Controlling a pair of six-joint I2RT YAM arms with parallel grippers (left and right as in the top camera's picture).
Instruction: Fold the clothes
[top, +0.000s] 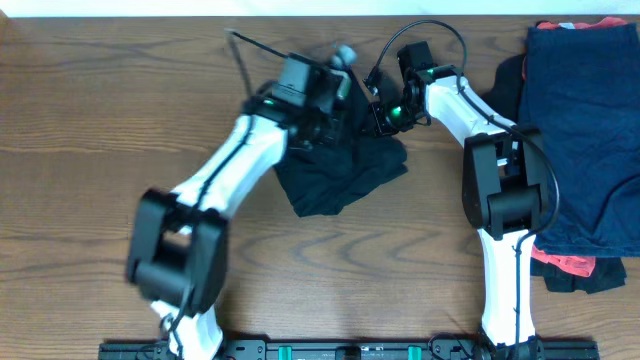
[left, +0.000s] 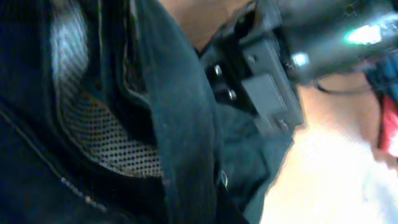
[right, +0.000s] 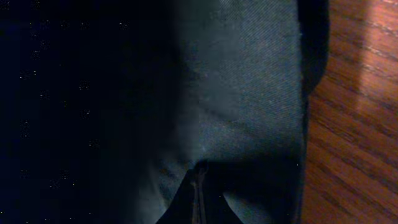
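Overhead: black shorts (top: 335, 180), apparently crumpled, bunched.

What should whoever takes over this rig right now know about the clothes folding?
Left tool: shut on the black shorts, at their upper edge.
Right tool: shut on the same shorts, close beside the left.
Shorts: bunched mid-table, not yet folded.
Navy-blue pieces, black piece and red piece: heaped at the right; cannot tell if folded.
Left to do: fold the shorts, then check the heap.
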